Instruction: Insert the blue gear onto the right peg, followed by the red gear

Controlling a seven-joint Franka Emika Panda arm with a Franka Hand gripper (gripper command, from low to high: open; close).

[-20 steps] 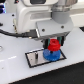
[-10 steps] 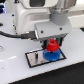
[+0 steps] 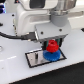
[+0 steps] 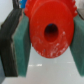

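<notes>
Over the last second the arm has barely moved: the red gear (image 3: pixel 52 46) stays low over the blue gear (image 3: pixel 52 54), which already lies on the plate (image 3: pixel 33 59) at about 4 o'clock of the tabletop (image 3: pixel 15 70). The fingers (image 4: pixel 19 45) remain clamped on the red gear's sides. The right peg is hidden, so seating cannot be confirmed. No containers appear.
</notes>
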